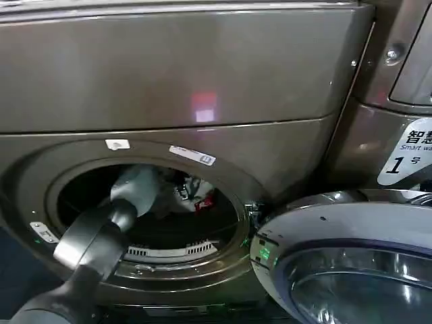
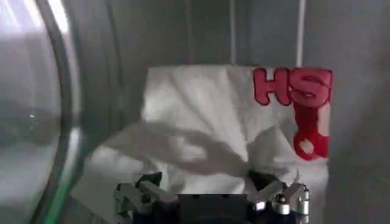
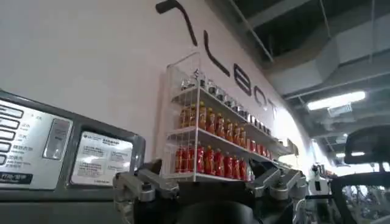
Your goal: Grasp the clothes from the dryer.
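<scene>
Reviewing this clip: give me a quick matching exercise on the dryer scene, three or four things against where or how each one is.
Things:
1. clothes
2. glass door
3. left gripper
4. right gripper

States:
A. swung open beside the porthole
B. raised outside the dryer, facing a shelf of bottles
C. white bundle with red print, lying in the drum
D. inside the drum, open, right at the fabric

Pairs: 1-C, 2-A, 3-D, 4-B

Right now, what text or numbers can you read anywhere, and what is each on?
"HS", red, cut off: on the clothes in the drum.
"1" and "Smart wa", cut off: white sticker on the neighbouring machine.
Large dark wall lettering: not legible as a word.
Control panel labels and dryer rim stickers: too small.
</scene>
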`<state>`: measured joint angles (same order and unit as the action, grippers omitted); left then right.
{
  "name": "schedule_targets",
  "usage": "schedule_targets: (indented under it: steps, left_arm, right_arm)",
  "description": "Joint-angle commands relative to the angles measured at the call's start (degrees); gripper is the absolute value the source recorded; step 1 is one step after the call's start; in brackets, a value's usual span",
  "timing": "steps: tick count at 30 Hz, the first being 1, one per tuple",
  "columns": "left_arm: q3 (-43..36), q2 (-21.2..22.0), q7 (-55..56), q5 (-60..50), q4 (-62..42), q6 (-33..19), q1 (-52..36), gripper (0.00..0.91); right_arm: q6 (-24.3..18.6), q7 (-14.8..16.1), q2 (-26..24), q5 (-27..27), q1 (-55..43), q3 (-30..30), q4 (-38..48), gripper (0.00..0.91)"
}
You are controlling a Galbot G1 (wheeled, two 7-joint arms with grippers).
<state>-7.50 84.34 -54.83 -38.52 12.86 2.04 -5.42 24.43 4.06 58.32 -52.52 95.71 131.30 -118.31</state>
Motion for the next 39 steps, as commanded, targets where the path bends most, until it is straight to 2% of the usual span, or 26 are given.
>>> schedule_targets:
  steps: [1,27,32,36,39]
  left_arm:
    - [-0.5,0.1,-0.5,-1.5,-0.2,-0.1,0.7,0.0]
    - [0.4,-0.6,0.7,1.4,1.3,-0.8,0.5,0.0]
    - [4.9,-1.2,5.5,7.0,6.7,-0.1,2.3,0.0]
    - [11.8,-2.6,15.0,13.8,13.4,0.0,7.5,0.0]
    - [13.3,-4.1,24.3,19.6,19.3,0.9,12.1,0.0]
  right_arm:
    - [0.0,-0.1,0.0,0.0,0.0,0.1,-0.2,0.907]
    - [-0.3,-0.2,0.3,-0.1,0.0,0.2,0.2,0.907]
    - [-0.4,-0.2,0.5,-0.1,0.0,0.3,0.3,0.907]
    - [-0.7,-0.2,0.6,-0.1,-0.1,0.4,0.6,0.907]
    - [-0.7,-0.3,0.1,-0.2,-0.3,0.7,0.7,0.907]
